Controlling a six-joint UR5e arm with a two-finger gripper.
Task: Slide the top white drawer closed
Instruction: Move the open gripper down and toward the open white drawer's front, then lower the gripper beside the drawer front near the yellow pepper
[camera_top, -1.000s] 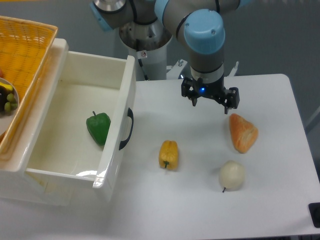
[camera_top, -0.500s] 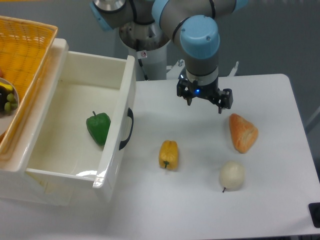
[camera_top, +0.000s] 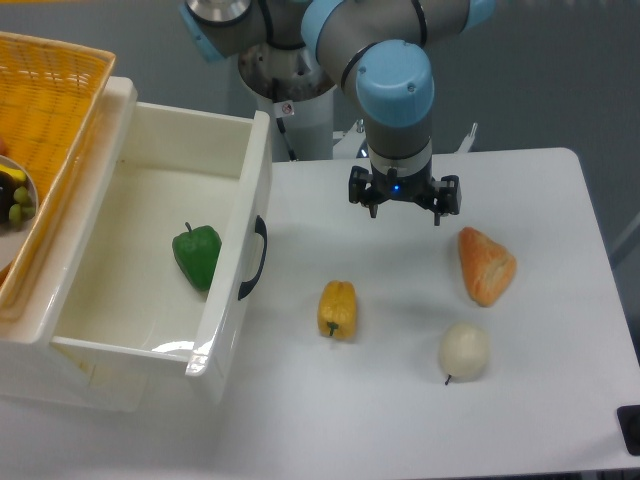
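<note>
Gripper (camera_top: 404, 206) over the table (camera_top: 560, 400), fingers spread wide, nothing between them; pointed straight down, well to the right of the drawer front.

Top white drawer (camera_top: 150, 210) pulled far out over the left part of the table, front panel (camera_top: 237, 290) angled toward the camera, curved black handle (camera_top: 256, 258) on its right face. No contact between gripper and panel. Closing not begun, by the look of it: whole sliding travel left to do, plus the approach to the front panel first.

Inside the drawer: green bell pepper (camera_top: 197, 254) on the floor, near the front panel, low enough to clear on closing, probably.

Between gripper and panel: bare tabletop only, path at gripper height apparently free. Yellow bell pepper (camera_top: 337, 309) lying nearer the camera than that line, just right of the panel's lower end; likely clear of a push at handle height, to be watched if the approach drops toward the camera side.

Right of gripper and apart from it: orange bread-like wedge (camera_top: 484, 264). Below that, pale round fruit with a stem (camera_top: 464, 351), possibly a white pear or onion; cannot tell which. Neither in the way of a leftward move.

Far left, above the drawer: orange woven basket (camera_top: 50, 110) overlapping the rear left rim; bowl with dark and green fruit (camera_top: 14, 197) at the frame edge. Lower drawer front not visible.
</note>
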